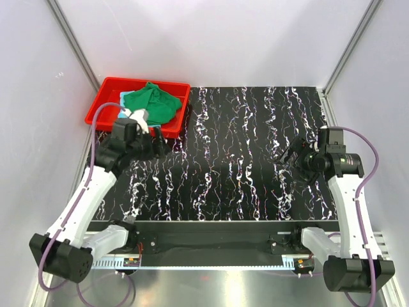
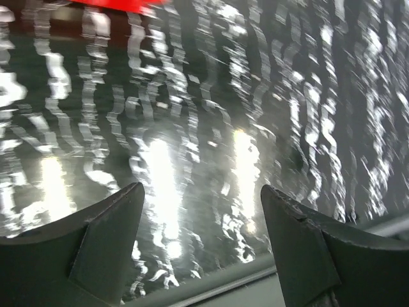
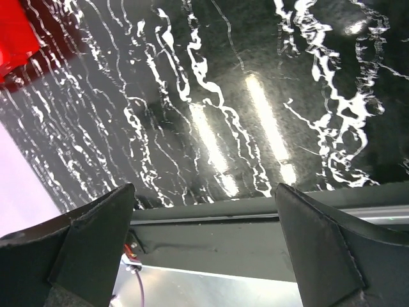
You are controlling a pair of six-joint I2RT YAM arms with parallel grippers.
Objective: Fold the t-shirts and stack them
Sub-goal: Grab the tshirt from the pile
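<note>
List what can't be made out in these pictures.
Blue t-shirt: top view, mostly hidden under the green t-shirt and the left arm.
Red tray: left wrist view, blurred, cut by the top edge; right wrist view, cut by the left edge.

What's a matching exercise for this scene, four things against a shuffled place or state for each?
1. dark green t-shirt
2. red tray
3. left gripper
4. right gripper

A. open, over the right side of the black table
B. far left corner
C. crumpled in the tray
D. open, just in front of the tray

Pairs: 1-C, 2-B, 3-D, 4-A
</note>
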